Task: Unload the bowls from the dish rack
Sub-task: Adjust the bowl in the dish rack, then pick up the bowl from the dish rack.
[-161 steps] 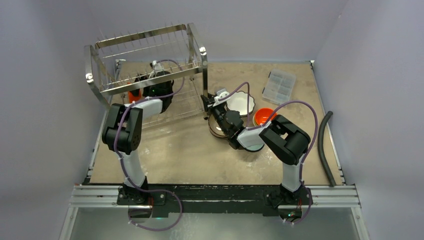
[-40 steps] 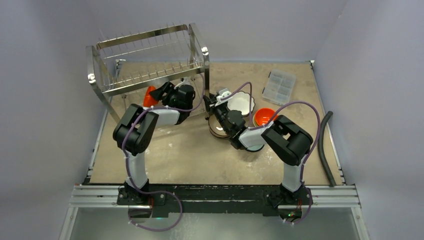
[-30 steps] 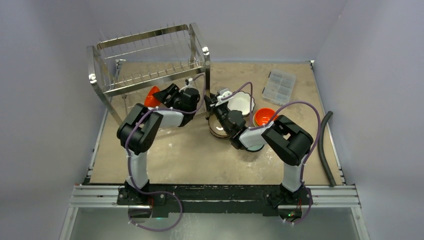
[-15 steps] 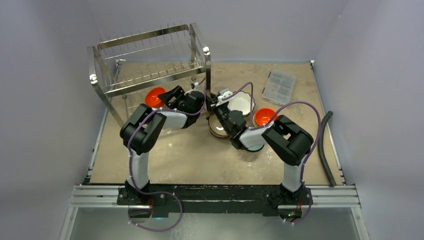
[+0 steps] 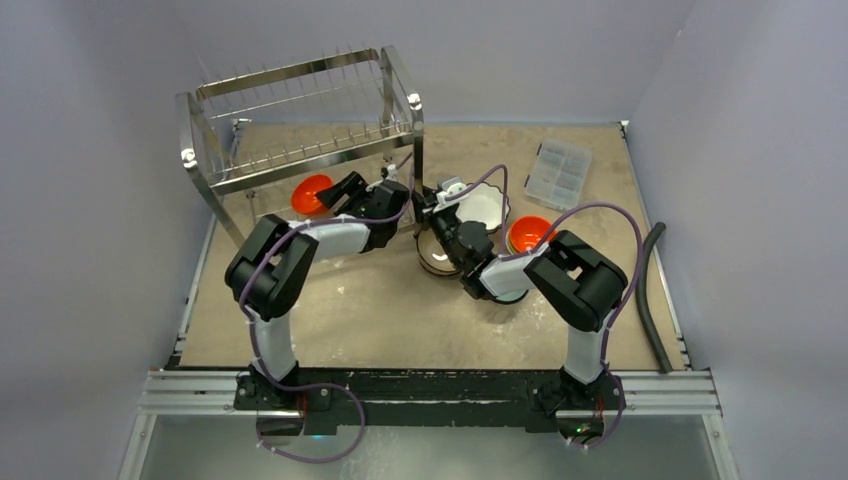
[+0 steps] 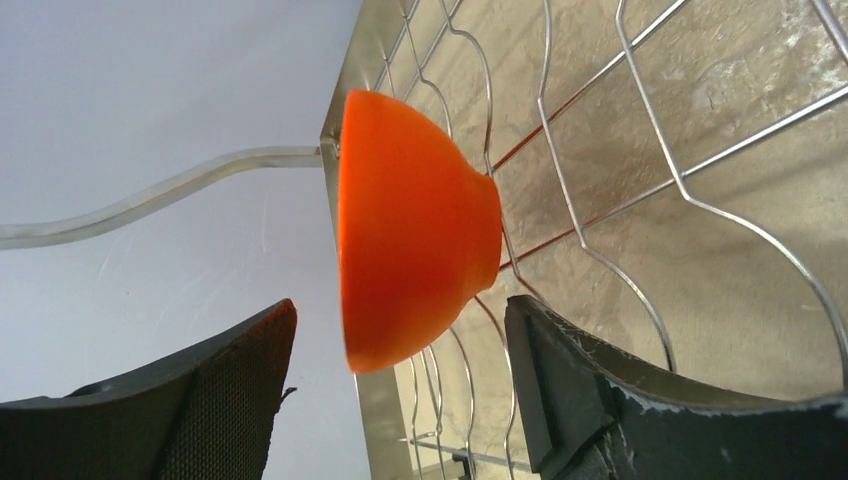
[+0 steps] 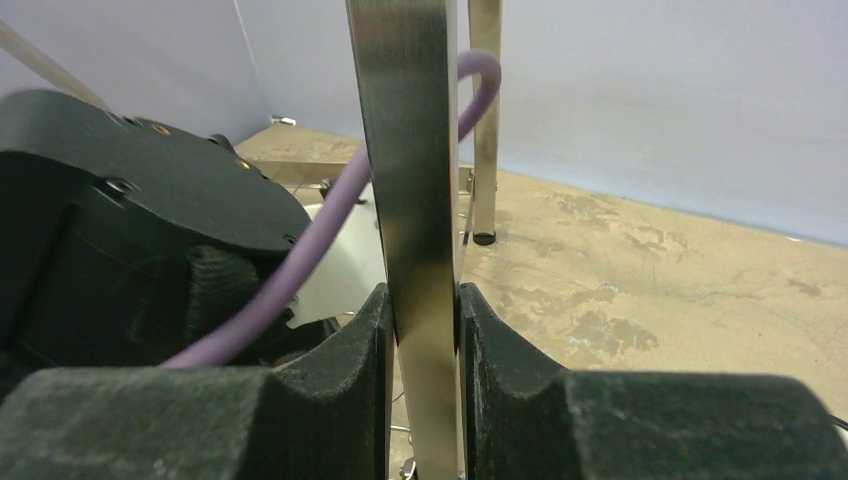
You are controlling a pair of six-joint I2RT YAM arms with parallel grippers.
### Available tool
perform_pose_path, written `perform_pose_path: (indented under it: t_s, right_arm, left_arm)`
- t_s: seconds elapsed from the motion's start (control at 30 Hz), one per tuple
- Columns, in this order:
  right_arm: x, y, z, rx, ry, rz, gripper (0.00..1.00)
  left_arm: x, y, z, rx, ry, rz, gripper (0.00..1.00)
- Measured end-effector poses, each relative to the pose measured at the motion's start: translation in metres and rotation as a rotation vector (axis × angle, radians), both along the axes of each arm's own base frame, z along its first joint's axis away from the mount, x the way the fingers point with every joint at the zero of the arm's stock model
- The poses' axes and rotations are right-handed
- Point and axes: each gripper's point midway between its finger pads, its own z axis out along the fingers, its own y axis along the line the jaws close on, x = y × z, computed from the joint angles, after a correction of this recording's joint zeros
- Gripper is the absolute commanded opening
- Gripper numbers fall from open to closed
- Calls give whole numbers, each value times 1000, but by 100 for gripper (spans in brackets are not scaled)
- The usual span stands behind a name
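Table (image 5: 380, 310) is holding the dish rack (image 5: 297, 165) at far left. To the right of the rack a white scalloped bowl (image 5: 482, 207), a second orange bowl (image 5: 527, 233) and a tan bowl (image 5: 435, 262) are sitting close together, the tan one partly hidden under the right arm (image 5: 580, 280). A clear compartment box (image 5: 558, 172) is lying far right and a black hose (image 5: 648, 290) is running along the right edge.

The rack's front right post is standing between the two grippers, and the upper tier is hanging over the left gripper's working space.

Left arm (image 5: 265, 270) is bending at the elbow and reaching right, then turning back left under the upper tier. Left gripper (image 6: 400, 308) is standing wide apart, its fingers either side of the orange bowl (image 5: 313, 190) and not touching it.

The right arm is folding in toward centre. Right gripper (image 7: 425, 310) is clamping narrow on the flat steel post of the rack, both pads pressing on it. A purple cable (image 7: 330, 230) is crossing just left of the post.

The orange bowl is sitting on the wire lower tier, left part, with its base on the wires and its opening facing up. The bowl is round, so it has no long axis. The rack's long axis is running left to right, its right end angling slightly farther back.
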Motion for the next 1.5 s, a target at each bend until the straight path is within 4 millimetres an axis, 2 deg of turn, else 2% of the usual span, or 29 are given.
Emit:
perform_pose_path:
  t_s: [0.17,0.33,0.57,0.7,0.83,1.0,1.2,1.37,1.5]
  right_arm:
    - [0,0,0,0,1,0,1]
    - [0,0,0,2,1,0,1]
    - [0,0,0,2,2,1,1]
    - [0,0,0,3,2,2,1]
    - [0,0,0,3,2,3,1]
    - [0,1,0,4,3,5,1]
    - [-1,1,0,4,3,8,1]
    - [-2,3,0,5,4,16,1]
    - [-2,3,0,5,4,21,1]
  left_arm:
    - [-11,-1,13,-78,-7,6,75]
    - [-23,-5,30,-227,-58,19,75]
    - [-40,-50,62,-559,-187,-56,74]
    - [-51,-57,51,-757,-215,-43,73]
    - [-60,-47,32,-973,-247,20,72]
    - [-72,-17,20,-1174,-344,145,73]
    - [-70,-6,37,-1355,-511,244,73]
    - [-58,21,45,-1479,-671,382,72]
    - [-47,35,52,-1587,-790,462,72]
